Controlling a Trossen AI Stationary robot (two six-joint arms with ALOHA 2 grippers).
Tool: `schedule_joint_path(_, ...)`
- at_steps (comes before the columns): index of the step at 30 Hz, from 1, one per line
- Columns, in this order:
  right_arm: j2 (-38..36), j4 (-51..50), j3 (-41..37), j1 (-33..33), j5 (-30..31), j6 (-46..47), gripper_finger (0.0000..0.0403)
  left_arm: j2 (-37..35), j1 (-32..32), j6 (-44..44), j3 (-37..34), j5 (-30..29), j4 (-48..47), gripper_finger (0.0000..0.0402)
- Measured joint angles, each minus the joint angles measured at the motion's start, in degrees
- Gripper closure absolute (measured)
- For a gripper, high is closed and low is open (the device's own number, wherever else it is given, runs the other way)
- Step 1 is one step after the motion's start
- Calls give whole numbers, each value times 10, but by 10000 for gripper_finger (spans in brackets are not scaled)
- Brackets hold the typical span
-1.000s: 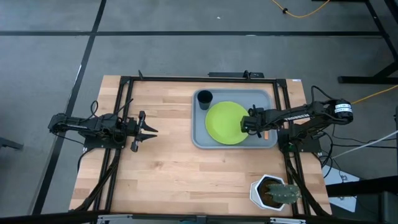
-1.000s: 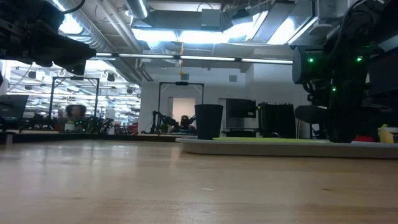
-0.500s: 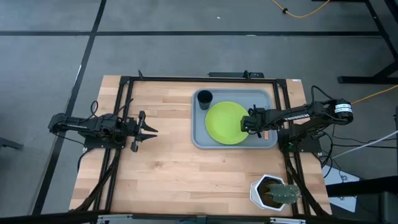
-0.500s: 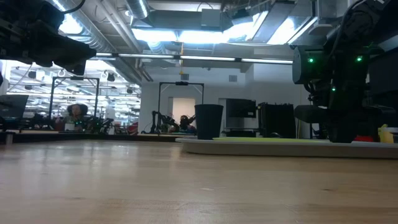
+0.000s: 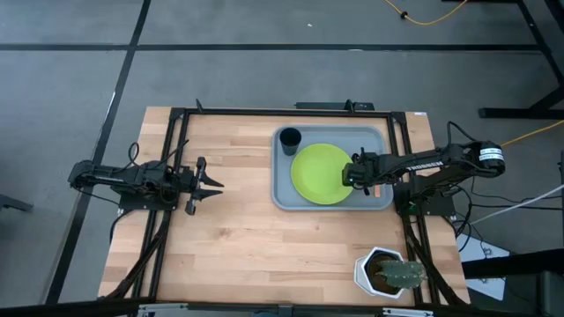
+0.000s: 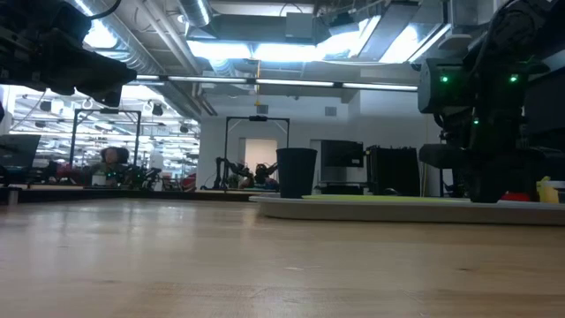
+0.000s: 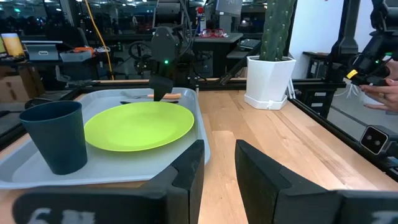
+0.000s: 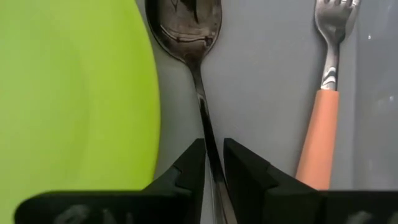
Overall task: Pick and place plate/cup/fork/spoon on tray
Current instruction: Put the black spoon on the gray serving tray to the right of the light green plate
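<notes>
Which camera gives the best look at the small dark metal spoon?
The right wrist view: the small dark metal spoon fills it, lying on the grey-blue tray beside the lime-green plate, its handle between the right tool's fingers. The left wrist view shows a distant sliver; the others hide it.

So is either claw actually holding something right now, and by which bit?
The right gripper isn't holding the spoon yet, its parted fingers are around the thin handle, over the tray. The left gripper holds nothing.

Right arm reaches inward, its gripper low, fingers narrowly parted around a thin handle. Left gripper waits outstretched, fingers slightly apart.
</notes>
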Motion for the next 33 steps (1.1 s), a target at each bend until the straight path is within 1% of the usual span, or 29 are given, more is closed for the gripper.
schedule_joint_path(5, 0, 1, 0, 0, 2, -3, 338, 0, 0, 0, 0, 0, 0, 319)
schedule_joint_path(11, 0, 2, 1, 0, -5, -62, 338, 0, 0, 0, 0, 0, 0, 319)
schedule_joint_path(21, -1, 2, -4, 0, -5, -79, 338, 0, 0, 0, 0, 0, 0, 319)
schedule_joint_path(33, -1, 2, -6, 0, -5, -78, 338, 0, 0, 0, 0, 0, 0, 319)
